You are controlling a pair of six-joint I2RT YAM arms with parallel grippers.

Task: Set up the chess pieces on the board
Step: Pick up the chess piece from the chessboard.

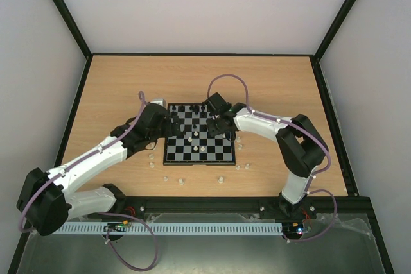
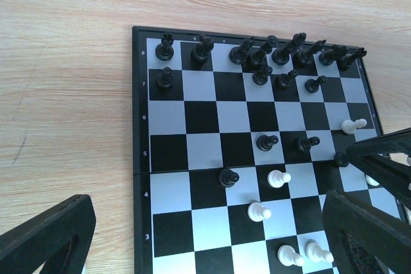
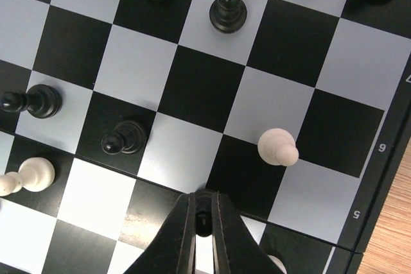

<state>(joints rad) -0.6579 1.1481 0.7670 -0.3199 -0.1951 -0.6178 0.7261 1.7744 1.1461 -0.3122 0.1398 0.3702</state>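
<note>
Near edge of the surface (image 1: 270, 81): loose whitish pieces (image 1: 221, 179) lie scattered between the arm bases and the board (image 2: 140, 158). A few more sit just off its right edge, beneath the right forearm.

The left claw (image 2: 209, 222) has its fingers wide apart with no grip and hovers at the board's left side. In its wrist view 1 finger hangs over bare wood and the other over the near-right squares.

The board lies mid-surface. Its near ranks carry a few whitish pawns (image 2: 258, 211), out of line. Mid-board there are 3 stray black pawns (image 2: 266, 140), and a lone whitish pawn (image 2: 352, 126) stands by the right edge.

The right claw (image 3: 203, 200) has its fingers together, clamped on a small black piece (image 3: 203, 222); only the top shows between the tips. The claw sits low over the mid ranks on the board's right half. The lone whitish pawn stands just beside the tips, up and to the right in the wrist view, not touching. 1 stray black pawn stands near on the other side. The right wrist body covers part of the right-hand squares in the top view.

Far side: the black back line (image 2: 282, 52) runs along the last rank, crowded toward the right. 4 black pawns stand on the rank in front of it.
</note>
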